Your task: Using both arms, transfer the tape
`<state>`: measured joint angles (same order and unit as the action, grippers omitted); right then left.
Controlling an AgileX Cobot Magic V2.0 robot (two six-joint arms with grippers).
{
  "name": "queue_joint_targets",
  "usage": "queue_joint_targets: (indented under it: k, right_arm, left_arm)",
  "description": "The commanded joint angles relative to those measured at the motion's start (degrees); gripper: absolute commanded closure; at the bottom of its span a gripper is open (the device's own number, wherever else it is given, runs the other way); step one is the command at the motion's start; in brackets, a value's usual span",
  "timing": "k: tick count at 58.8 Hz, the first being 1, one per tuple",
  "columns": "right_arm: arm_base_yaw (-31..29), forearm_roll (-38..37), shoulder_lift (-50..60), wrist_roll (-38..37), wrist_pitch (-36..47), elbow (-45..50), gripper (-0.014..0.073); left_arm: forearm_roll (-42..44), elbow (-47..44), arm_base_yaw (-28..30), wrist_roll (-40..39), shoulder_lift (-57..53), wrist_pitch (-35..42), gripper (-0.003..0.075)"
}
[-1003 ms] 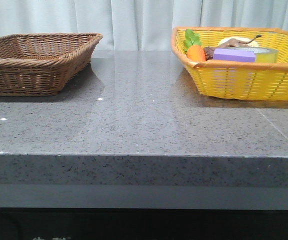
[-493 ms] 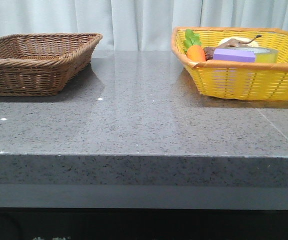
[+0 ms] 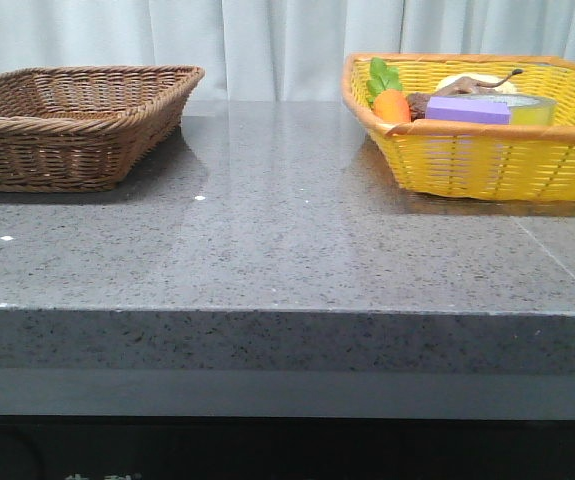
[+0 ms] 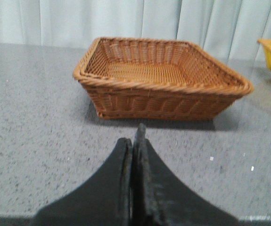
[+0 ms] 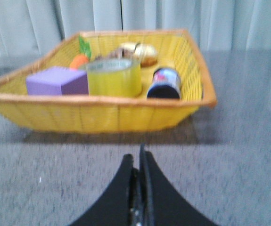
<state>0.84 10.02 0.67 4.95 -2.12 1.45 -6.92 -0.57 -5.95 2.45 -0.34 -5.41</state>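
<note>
The tape (image 5: 114,76), a wide yellow-green translucent roll, stands in the yellow basket (image 5: 97,113) between a purple block (image 5: 57,81) and a dark jar (image 5: 164,84). In the front view the tape (image 3: 533,109) shows just above the yellow basket's rim (image 3: 487,160), behind the purple block (image 3: 467,109). My right gripper (image 5: 137,162) is shut and empty, over the counter short of the yellow basket. My left gripper (image 4: 134,141) is shut and empty, over the counter in front of the brown wicker basket (image 4: 159,80). Neither gripper shows in the front view.
The brown basket (image 3: 67,125) stands at the back left and holds nothing that I can see. The yellow basket also holds a toy carrot (image 3: 389,100) and a pale round item (image 5: 137,52). The grey stone counter (image 3: 267,240) ends at a front edge. A curtain hangs behind.
</note>
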Motion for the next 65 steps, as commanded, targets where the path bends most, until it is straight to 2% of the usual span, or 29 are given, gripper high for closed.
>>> queue_joint_targets:
  k: [1, 12, 21, 36, 50, 53, 57, 65]
  right_arm:
    - [-0.3, -0.45, 1.45, 0.02, 6.24, -3.79, 0.0683]
    - [-0.3, -0.45, -1.21, 0.02, -4.61, -14.84, 0.0682]
    - [-0.3, -0.45, -10.53, 0.02, -11.66, -24.93, 0.0674]
    - [-0.3, -0.39, -25.9, 0.02, -13.65, -36.17, 0.0673]
    - [-0.3, 0.34, -31.09, 0.02, -14.26, -37.59, 0.0651]
    - [-0.3, 0.34, -31.1, 0.02, -14.26, -37.59, 0.0603]
    - [-0.3, 0.34, -31.1, 0.02, -14.26, -37.59, 0.05]
    - [-0.3, 0.34, -31.1, 0.02, -14.44, -37.59, 0.0218]
  left_arm:
    - [-1.58, 0.29, -0.02, -0.55, -1.01, 6.01, 0.074]
    - [-1.07, 9.41, -0.02, -0.55, 1.73, 5.41, 0.074]
    - [-0.35, 17.75, -0.02, -0.55, 11.31, 3.92, 0.074]
    - [-0.35, 26.56, -0.02, -0.55, 28.67, 4.05, 0.074]
    - [-0.35, 27.9, -0.02, -0.55, 33.79, 5.74, 0.0732]
    - [-0.35, 27.9, -0.02, -0.55, 33.79, 5.74, 0.0695]
    - [-0.35, 27.9, -0.02, -0.55, 33.79, 5.74, 0.0587]
    - [-0.35, 27.9, -0.02, -0.55, 33.79, 5.74, 0.025]
